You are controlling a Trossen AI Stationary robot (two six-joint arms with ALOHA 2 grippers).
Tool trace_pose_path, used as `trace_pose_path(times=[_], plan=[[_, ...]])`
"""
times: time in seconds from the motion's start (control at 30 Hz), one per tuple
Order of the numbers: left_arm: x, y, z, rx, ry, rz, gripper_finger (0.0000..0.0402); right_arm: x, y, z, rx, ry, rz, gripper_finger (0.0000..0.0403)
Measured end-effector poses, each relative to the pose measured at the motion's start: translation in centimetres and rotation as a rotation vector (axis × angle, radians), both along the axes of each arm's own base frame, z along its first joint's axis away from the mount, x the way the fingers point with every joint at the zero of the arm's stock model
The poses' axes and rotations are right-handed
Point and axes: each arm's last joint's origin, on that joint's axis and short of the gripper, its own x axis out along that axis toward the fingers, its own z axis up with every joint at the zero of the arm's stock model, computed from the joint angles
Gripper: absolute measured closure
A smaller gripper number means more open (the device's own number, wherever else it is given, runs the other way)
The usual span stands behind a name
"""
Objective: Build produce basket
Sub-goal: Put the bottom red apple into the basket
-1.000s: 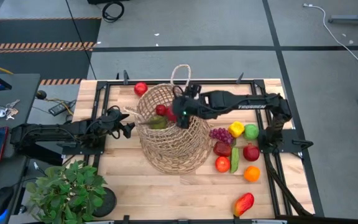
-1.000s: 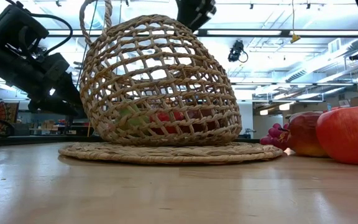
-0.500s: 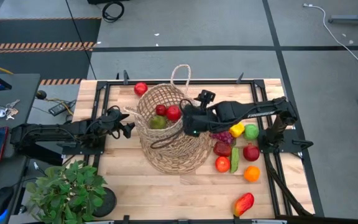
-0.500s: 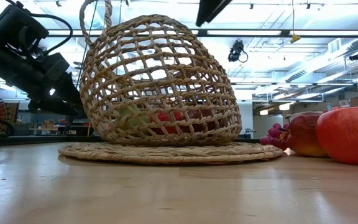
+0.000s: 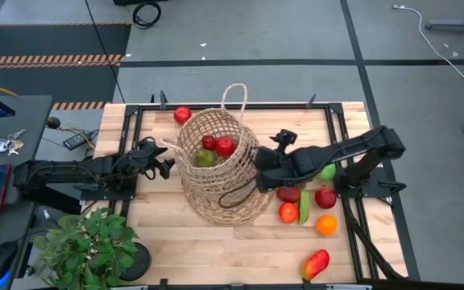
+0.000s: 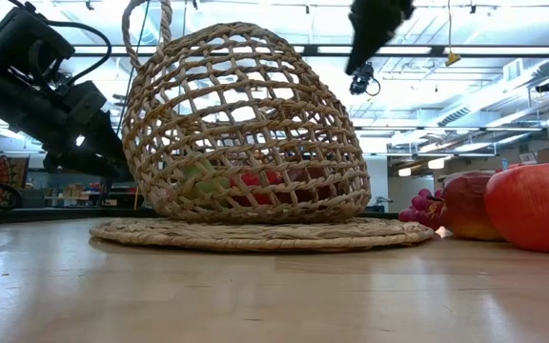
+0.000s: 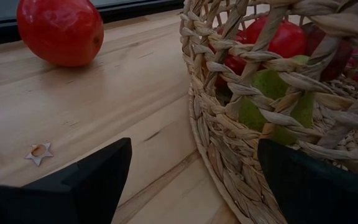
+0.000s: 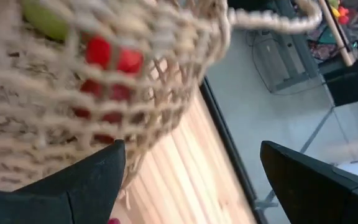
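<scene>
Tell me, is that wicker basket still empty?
No. The basket already holds two red fruits and a green piece, seen from above.

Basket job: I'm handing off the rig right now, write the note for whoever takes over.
Left gripper: open, empty, parked beside the basket.
Right gripper: open, empty, above the table between the basket and the produce pile.
Done: two red fruits and a green piece are in the basket.
Left: a red apple behind the basket; on its right, green fruit, red pieces, green vegetable, orange; mango near the front edge.
</scene>
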Motion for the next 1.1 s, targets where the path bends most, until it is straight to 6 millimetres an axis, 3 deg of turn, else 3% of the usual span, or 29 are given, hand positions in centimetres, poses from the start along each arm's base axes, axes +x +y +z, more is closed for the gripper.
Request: trace_pose_path(times=[0.57,0.83,1.1], plan=[[0.0,0.0,0.0,0.0,0.0,0.0,0.0044,-7.8,-3.3,-5.8,0.15,-0.304,-0.005,0.0028],[0.0,0.0,0.0,0.0,0.0,0.0,0.0044,-9.0,-3.4,-8.1,0.246,-0.369,0.035,0.0028],[0.0,0.0,0.0,0.0,0.0,0.0,0.0044,-8.8,-3.6,-8.1,0.275,-0.398,0.041,0.0028]])
